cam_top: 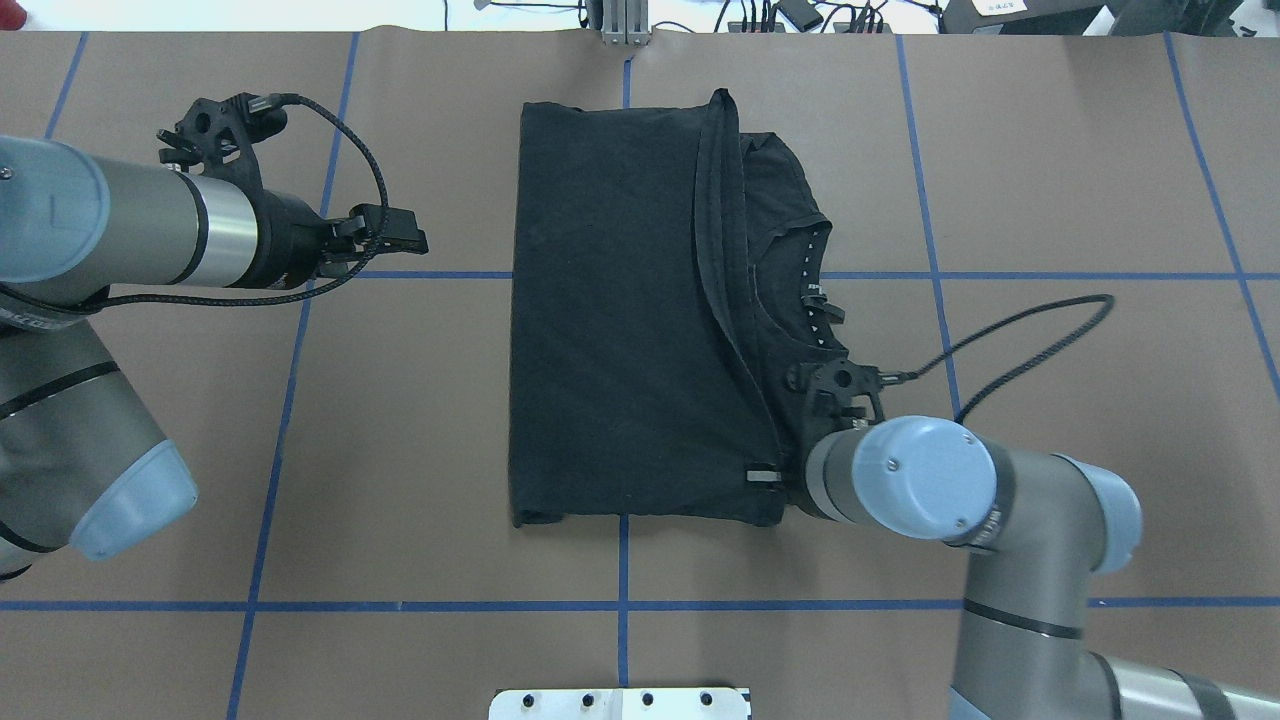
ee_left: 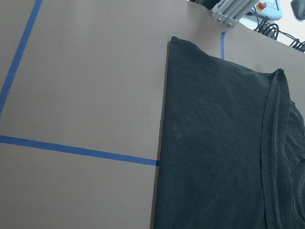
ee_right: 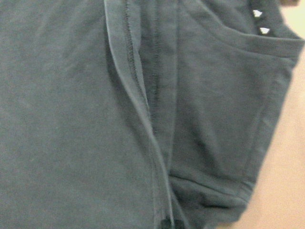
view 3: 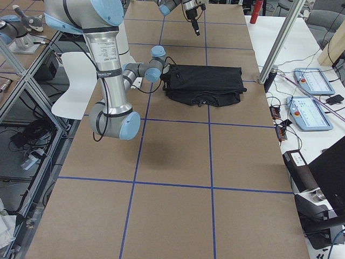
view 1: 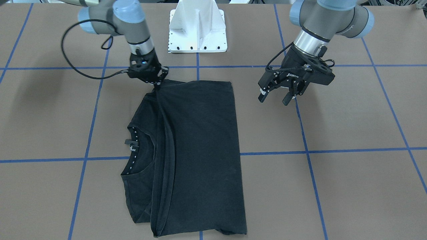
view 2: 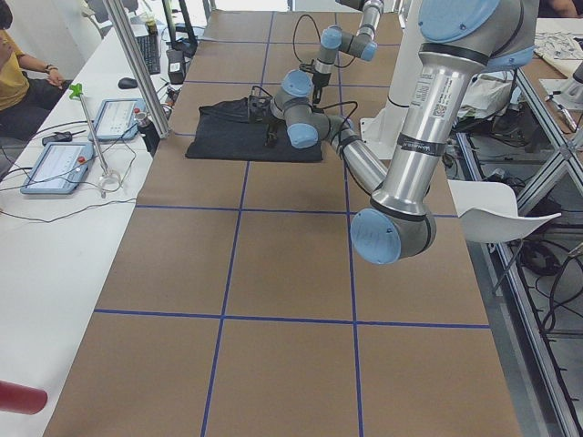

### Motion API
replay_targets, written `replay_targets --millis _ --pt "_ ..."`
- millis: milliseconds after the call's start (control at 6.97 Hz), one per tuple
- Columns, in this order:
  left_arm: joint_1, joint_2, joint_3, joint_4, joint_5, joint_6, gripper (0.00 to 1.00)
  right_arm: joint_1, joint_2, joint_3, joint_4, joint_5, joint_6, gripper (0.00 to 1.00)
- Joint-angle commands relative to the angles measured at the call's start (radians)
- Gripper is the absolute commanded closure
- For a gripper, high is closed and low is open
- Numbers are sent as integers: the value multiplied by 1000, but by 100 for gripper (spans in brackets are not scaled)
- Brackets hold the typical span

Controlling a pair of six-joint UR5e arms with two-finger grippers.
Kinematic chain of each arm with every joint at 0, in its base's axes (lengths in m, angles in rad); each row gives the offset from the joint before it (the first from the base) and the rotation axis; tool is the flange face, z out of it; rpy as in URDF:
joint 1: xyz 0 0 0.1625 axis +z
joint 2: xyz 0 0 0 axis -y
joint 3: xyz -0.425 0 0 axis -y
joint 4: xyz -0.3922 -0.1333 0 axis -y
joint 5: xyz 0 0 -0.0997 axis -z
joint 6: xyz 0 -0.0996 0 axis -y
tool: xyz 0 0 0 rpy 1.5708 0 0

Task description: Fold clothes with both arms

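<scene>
Position of black T-shirt (view 1: pixel 200 150): flat on table (view 1: pixel 350 166), part-folded, long axis running away from robot base (view 1: pixel 197 30). Right gripper (view 1: pixel 156 83): apparently clamped on base-side corner, on collar (view 1: pixel 136 150) side. Left gripper (view 1: pixel 274 99): spread, empty, well apart off opposite long edge. Judged: right side nearer, likely leading coming fold.

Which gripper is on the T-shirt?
The right gripper, down on a corner of the black T-shirt; the left gripper hangs open, off the cloth.
</scene>
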State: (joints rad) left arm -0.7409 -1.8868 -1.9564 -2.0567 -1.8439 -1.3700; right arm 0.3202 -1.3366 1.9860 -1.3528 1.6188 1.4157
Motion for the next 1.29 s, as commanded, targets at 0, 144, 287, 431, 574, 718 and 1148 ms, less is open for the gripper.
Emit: replay_targets --millis 0,144,287,431,574,718,1148 --pt "0 0 -9 1 0 -4 1 -109 -121 77 18 -104 223 100" --pt "0 0 -9 1 0 -4 1 -109 -118 79 18 -100 226 100" --pt "0 0 -9 1 0 -4 1 -102 -121 80 18 -96 226 94" --pt "0 0 -9 1 0 -4 1 -104 -121 74 18 -103 233 2" --pt "0 0 -9 1 0 -4 1 -102 -133 79 21 -103 259 0" --pt "0 0 -7 1 0 -4 1 -101 -133 85 24 -109 364 0" --pt "0 0 -4 1 0 -4 1 -101 -136 113 24 -160 666 0"
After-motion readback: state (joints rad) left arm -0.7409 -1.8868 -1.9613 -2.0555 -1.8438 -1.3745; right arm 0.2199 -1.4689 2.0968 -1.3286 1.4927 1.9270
